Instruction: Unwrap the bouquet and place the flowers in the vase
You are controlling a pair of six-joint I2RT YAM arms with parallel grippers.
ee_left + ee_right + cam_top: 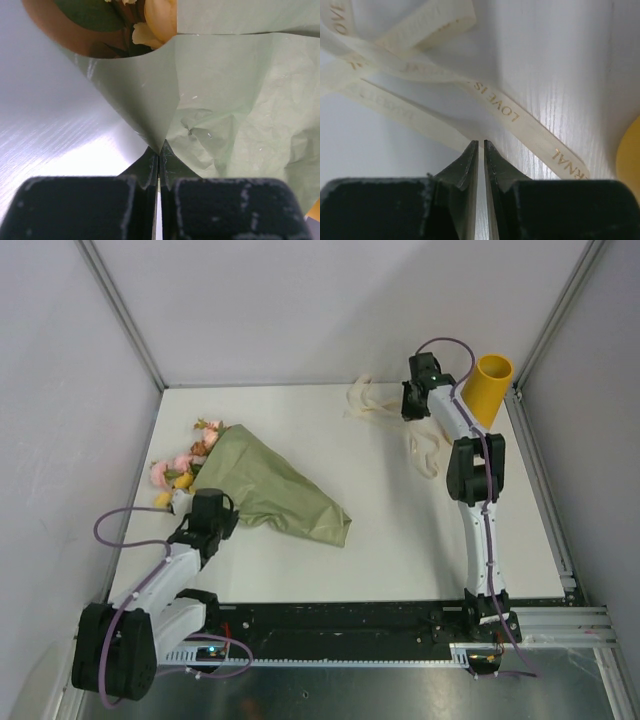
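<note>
Pulling hard with the left gripper (159, 152), clamped on the paper (235, 100) of the bouquet (270, 495) lying at left, may tear it or spill the flowers (185, 468), while the right gripper (481, 145) is over the ribbon (520, 120) near the vase (488, 390).

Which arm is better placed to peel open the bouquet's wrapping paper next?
Left. The left gripper pinches the wrapping paper beside the flowers; the right gripper is far off, over the ribbon by the vase.

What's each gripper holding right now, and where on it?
Left gripper pinches the paper at the edge of its open end. Right gripper is at the ribbon; whether it holds a strand, and where along it, is unclear.
</note>
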